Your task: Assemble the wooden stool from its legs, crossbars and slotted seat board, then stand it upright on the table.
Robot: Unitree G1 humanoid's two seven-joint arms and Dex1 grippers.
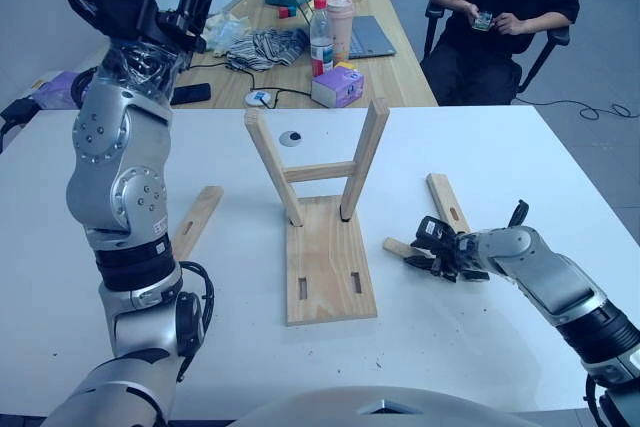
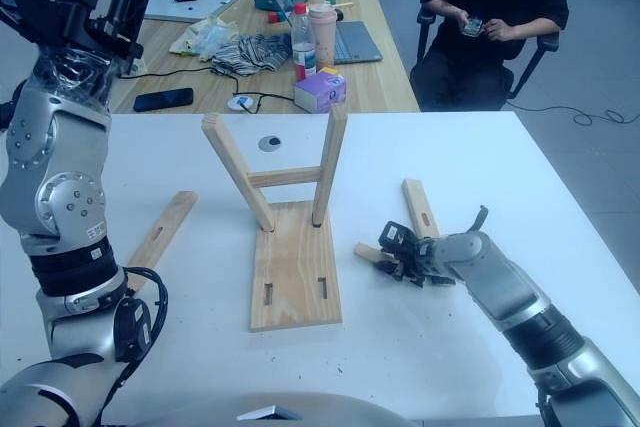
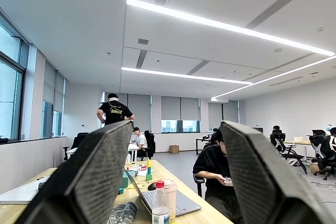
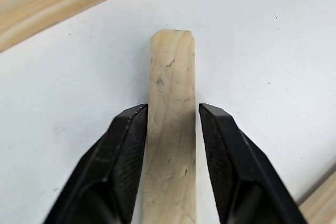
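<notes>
The right end effector (image 4: 173, 111) is part open around the short crossbar (image 4: 172, 61), which lies flat on the surface between its pads; light, stiff, smooth wood, probably best gripped mid-length; the left end effector (image 3: 177, 124) is raised, part open and empty.

Seat board (image 1: 328, 259) lies flat at the centre of the table (image 1: 520, 147). Two upright legs (image 1: 364, 159) stand in its far slots, with a fitted crossbar (image 1: 318, 171) between them. A left loose leg (image 1: 197, 219) lies left of the board and a right loose leg (image 1: 447, 201) right of it. A loose crossbar (image 1: 398, 245) lies between the board and the right loose leg, between the right gripper's open fingers
</notes>
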